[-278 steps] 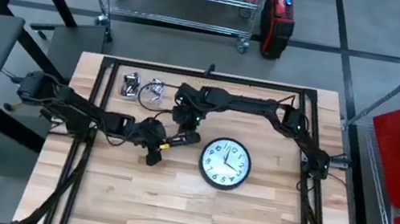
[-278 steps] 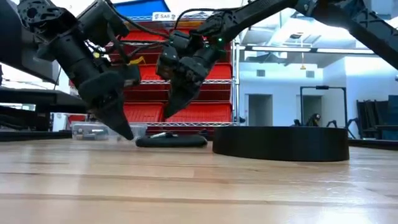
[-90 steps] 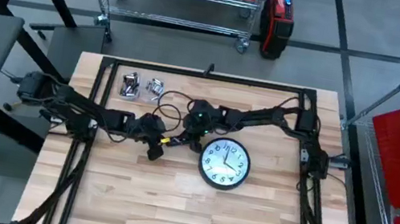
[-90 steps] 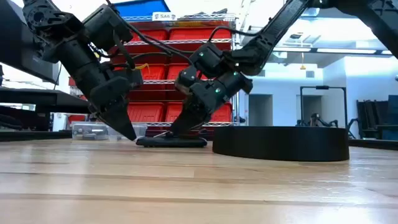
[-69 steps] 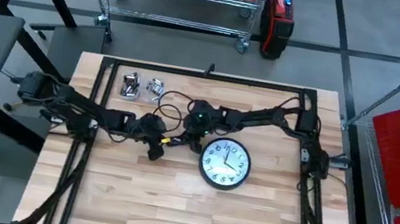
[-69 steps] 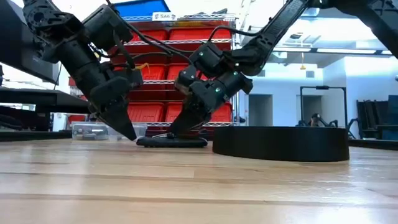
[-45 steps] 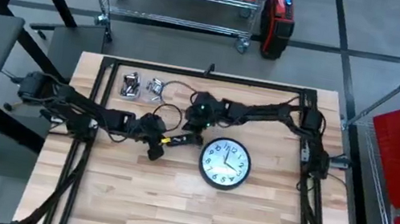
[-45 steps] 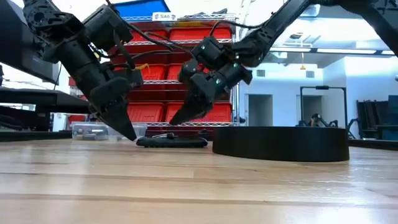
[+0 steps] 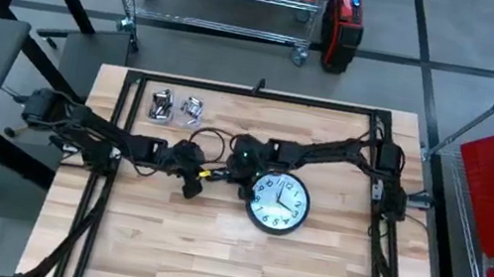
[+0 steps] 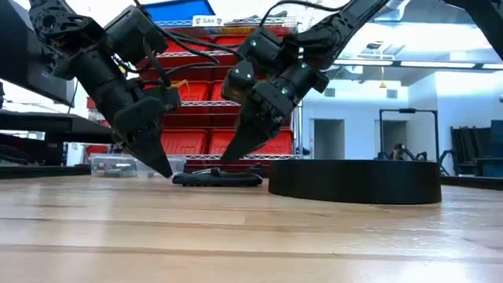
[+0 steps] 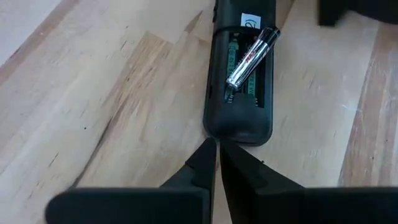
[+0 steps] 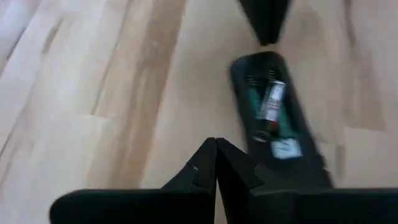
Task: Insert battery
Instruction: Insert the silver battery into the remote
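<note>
Remote control, black plastic, slim oblong point(image 11: 239, 74), lies flat on pale wood-plank worktop point(image 9: 209, 243), back up, battery bay uncovered. Silver cylindrical battery with red band point(image 11: 250, 50) rests askew in bay, roughly along remote's long axis, not seated. Left claw point(image 11: 217, 155) clenched, empty, tips at remote's rounded end. Right claw point(image 12: 216, 155) clenched, empty, raised above remote. Round black wall clock point(image 9: 278, 202) beside remote.
</note>
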`<state>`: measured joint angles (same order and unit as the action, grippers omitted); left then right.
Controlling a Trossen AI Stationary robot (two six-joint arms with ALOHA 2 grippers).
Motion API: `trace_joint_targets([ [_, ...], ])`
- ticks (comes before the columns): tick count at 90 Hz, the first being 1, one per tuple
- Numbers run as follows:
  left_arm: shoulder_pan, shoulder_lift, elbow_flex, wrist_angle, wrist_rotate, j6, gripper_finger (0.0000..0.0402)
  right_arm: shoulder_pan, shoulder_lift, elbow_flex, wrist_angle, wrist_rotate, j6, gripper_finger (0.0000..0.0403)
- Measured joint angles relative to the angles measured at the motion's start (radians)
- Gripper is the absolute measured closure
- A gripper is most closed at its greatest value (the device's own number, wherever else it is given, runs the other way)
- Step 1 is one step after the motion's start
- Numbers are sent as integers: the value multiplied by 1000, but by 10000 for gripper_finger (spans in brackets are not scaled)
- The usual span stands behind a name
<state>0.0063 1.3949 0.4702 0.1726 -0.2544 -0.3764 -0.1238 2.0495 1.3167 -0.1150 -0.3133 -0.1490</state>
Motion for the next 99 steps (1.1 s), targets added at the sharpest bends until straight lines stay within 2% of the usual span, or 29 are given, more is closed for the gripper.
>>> trace_joint_targets([
  [14, 0, 0, 0, 0, 0, 0, 398, 1, 14, 0, 42, 88, -16, 403],
  [51, 0, 0, 0, 4, 0, -6, 398, 34, 32, 1, 57, 102, -14, 403],
  [67, 0, 0, 0, 3, 0, -24, 398, 8, 33, 0, 51, 140, -35, 403],
  [99, 0, 0, 0, 4, 0, -24, 398, -1, 33, 0, 62, 132, -46, 403],
])
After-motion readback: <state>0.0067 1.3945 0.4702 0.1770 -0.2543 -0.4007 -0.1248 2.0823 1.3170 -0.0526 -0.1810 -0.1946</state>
